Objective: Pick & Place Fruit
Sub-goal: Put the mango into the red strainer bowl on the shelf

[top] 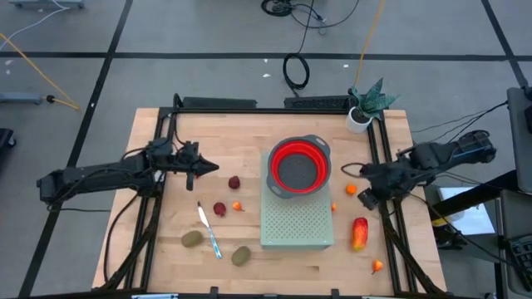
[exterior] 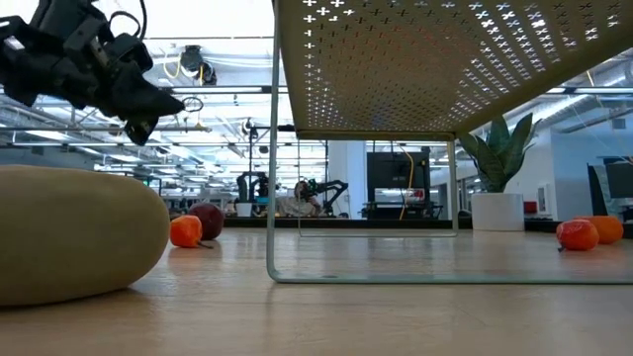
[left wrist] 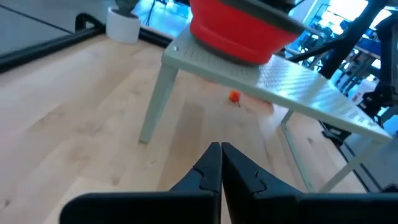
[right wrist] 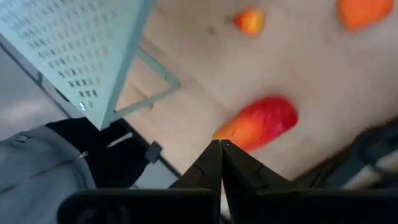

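Fruit, loose on the table point(top: 150, 124): elongated red-orange fruit point(top: 359, 233) near the right edge; brown-green ovals point(top: 193, 239) by the front edge; dark red balls point(top: 219, 208) left of the perforated stand point(top: 297, 223). Left gripper point(top: 208, 169): fingers closed, empty, above the left side. Right gripper point(top: 366, 199): fingers closed, empty, above the right edge.

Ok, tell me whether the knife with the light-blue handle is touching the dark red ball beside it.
Apart. The high view shows bare wood between the thin light-blue-handled knife and the small dark red ball beside its blade end.

Red bowl point(top: 299, 167) on perforated stand point(top: 297, 222)
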Controlling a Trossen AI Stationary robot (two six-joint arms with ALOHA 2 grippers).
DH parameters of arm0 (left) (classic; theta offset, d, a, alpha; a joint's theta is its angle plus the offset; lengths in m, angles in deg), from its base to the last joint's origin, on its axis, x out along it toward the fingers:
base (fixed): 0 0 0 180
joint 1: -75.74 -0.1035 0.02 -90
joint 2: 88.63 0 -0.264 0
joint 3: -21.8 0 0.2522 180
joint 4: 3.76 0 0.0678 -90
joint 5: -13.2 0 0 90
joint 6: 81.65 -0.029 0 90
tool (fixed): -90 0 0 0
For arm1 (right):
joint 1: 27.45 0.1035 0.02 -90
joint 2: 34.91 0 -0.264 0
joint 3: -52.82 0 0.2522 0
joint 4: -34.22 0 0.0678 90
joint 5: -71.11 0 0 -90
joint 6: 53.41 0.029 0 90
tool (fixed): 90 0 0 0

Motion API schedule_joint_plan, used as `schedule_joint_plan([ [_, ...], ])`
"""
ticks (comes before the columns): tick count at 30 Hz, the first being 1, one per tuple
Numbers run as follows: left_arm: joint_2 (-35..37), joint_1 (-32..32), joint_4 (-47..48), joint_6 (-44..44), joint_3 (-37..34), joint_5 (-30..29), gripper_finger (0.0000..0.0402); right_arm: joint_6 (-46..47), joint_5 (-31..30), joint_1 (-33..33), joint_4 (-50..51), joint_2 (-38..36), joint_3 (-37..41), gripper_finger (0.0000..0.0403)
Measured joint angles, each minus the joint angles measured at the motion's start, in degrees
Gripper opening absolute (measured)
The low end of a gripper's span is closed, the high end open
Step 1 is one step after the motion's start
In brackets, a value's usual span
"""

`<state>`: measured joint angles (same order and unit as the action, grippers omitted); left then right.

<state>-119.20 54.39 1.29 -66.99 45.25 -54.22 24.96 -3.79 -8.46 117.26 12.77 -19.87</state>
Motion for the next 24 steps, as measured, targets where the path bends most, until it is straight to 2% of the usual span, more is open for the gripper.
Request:
schedule_joint_plan([
  [8, 0.0, -1.2, -2.0, 0.9, -2.3, 2.4, 0.0011, 17.0, 0.1, 10.2, -1.3, 7.3, -2.3, 0.0000],
  [13, 0.0, -1.2, -2.0, 0.6, -2.4, 2.7, 0.0002, 28.3, 0.1, 15.8, -1.4, 10.2, -2.3, 0.0000],
  [17, 0.0, -1.2, -2.0, 0.7, -2.4, 2.7, 0.0012, 31.0, -0.2, 18.7, -1.3, 11.5, -2.3, 0.0000],
  [24, 0.0, -1.1, -1.9, 1.0, -2.4, 2.7, 0.0003, 28.3, -0.1, 19.8, -6.7, 11.8, 1.4, 0.0000],
])
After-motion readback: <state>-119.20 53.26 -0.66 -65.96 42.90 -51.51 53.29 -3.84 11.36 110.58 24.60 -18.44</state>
